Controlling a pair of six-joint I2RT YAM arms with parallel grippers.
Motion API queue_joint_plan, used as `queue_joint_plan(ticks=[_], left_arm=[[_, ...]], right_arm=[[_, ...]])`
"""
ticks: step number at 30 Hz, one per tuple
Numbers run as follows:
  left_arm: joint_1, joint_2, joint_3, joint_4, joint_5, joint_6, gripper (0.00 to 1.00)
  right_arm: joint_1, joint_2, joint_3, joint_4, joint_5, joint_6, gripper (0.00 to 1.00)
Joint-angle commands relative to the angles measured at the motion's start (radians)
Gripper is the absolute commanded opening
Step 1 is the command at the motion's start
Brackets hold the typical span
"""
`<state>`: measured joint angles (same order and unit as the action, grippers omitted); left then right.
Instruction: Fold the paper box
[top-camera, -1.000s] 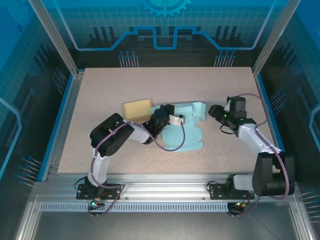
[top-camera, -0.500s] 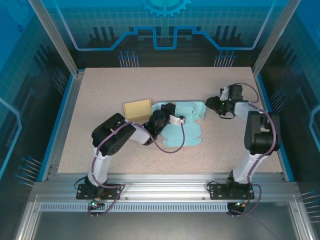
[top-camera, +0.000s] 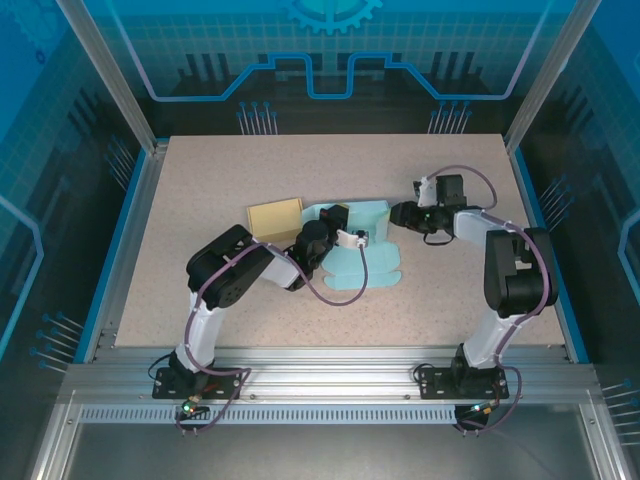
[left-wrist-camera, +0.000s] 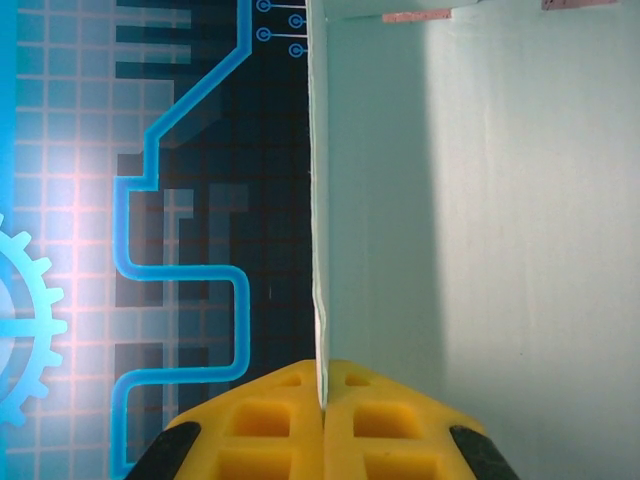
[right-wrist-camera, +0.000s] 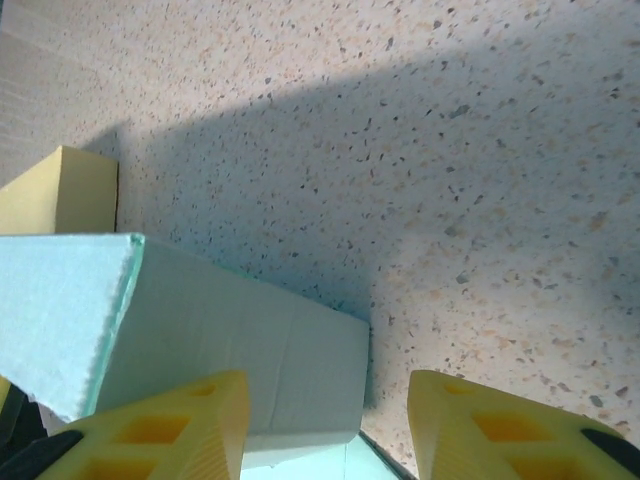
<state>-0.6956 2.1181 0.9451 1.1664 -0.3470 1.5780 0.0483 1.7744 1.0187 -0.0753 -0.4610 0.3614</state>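
Worktop (top-camera: 200, 200): speckled surface, both arms reaching in from the near edge.

Paper box (top-camera: 365, 265): pale blue card near the middle of the worktop. It is only partly folded, with the base flat and the far panel (left-wrist-camera: 480, 200) raised.

Tan block (top-camera: 275, 217): just beside the left end of the raised panel, on the far side. Contact cannot be confirmed.

Risks, in my judgement:
- The raised panel hangs from a single pinch at its edge. A pull off the crease line would likely drag the whole sheet across the worktop or buckle the card.
- If the right arm pushes the panel's free end (right-wrist-camera: 230, 350) before it is squared up, the fold could go skew.
- The tan block may obstruct the left side.

Left pincer (left-wrist-camera: 323, 395): pressed together, pinching the thin edge of the raised panel.

Right pincer (right-wrist-camera: 330, 400): spread part-way and holding nothing, at the panel's right end. One finger (right-wrist-camera: 180, 425) is against or just beside the card; I cannot tell which.
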Motion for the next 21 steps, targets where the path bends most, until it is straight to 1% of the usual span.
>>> queue_joint_plan(ticks=[1,12,16,21], left_arm=[[0.008,0.031,-0.012,0.040,0.035,0.016,0.00],[0.012,0.034,-0.005,0.000,0.046,-0.020,0.00],[0.012,0.031,-0.002,-0.013,0.052,-0.030,0.00],[0.013,0.015,-0.013,-0.034,0.082,-0.050,0.00]], right_arm=[[0.020,-0.031,-0.029,0.020,-0.015,-0.047,0.49],[0.085,-0.084,-0.122,0.129,-0.022,-0.044,0.51],[0.110,-0.088,-0.133,0.162,0.003,-0.045,0.53],[0.121,-0.062,-0.114,0.175,0.115,-0.028,0.51]])
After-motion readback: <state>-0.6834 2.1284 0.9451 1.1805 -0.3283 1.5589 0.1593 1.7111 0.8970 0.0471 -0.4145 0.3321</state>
